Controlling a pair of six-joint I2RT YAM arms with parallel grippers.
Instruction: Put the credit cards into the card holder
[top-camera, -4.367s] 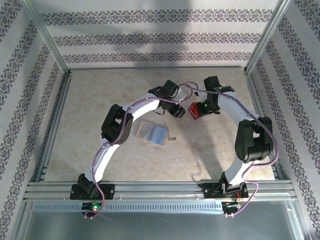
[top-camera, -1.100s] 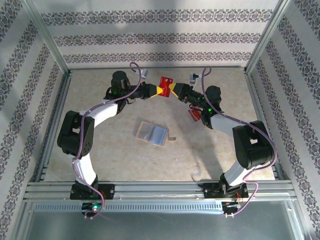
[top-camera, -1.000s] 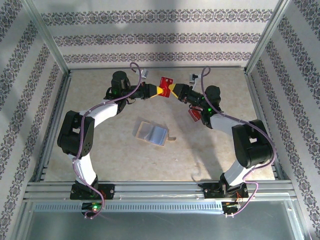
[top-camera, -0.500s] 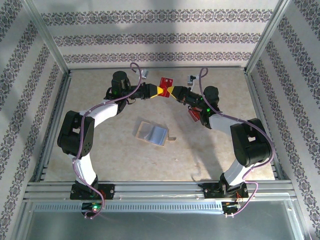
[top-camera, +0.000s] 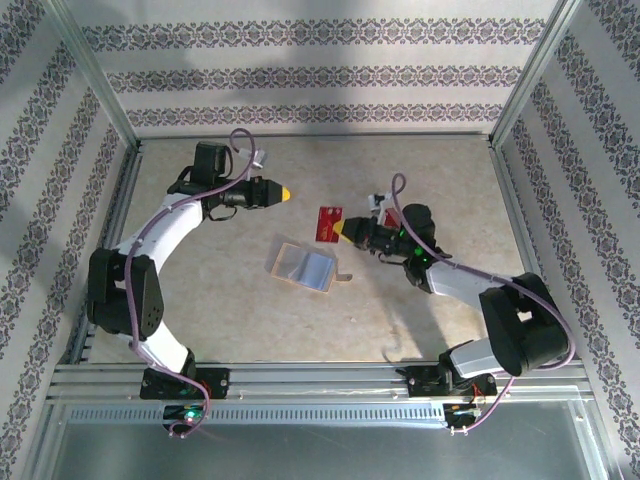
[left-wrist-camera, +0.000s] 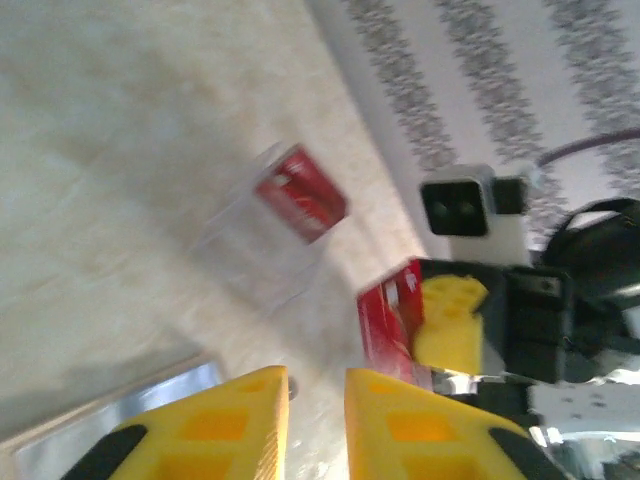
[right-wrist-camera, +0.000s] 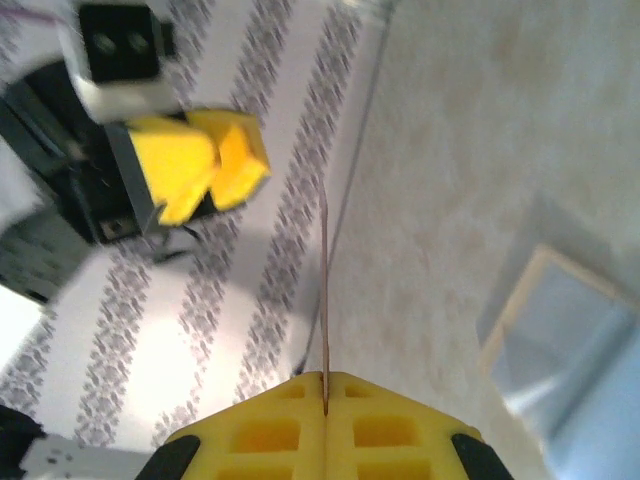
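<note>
Red credit card (top-camera: 329, 222): clamped edge-on in right gripper (top-camera: 343, 229).
Left gripper (top-camera: 284, 193): fingers slightly apart, empty.
Card holder (top-camera: 300, 266): lying open; best approached low, card edge leading.

the left gripper (left-wrist-camera: 316, 405) sits at 6 o'clock, its yellow fingers (left-wrist-camera: 215, 425) slightly apart with nothing between them. at 4 o'clock the right gripper (left-wrist-camera: 412, 330) clamps a red credit card (left-wrist-camera: 388, 318) on edge. a second credit card (left-wrist-camera: 301, 194), blurred, lies on the table (left-wrist-camera: 110, 150) just toward 12 o'clock of centre. the card holder (left-wrist-camera: 120, 415) pokes in at 7 o'clock.
</note>
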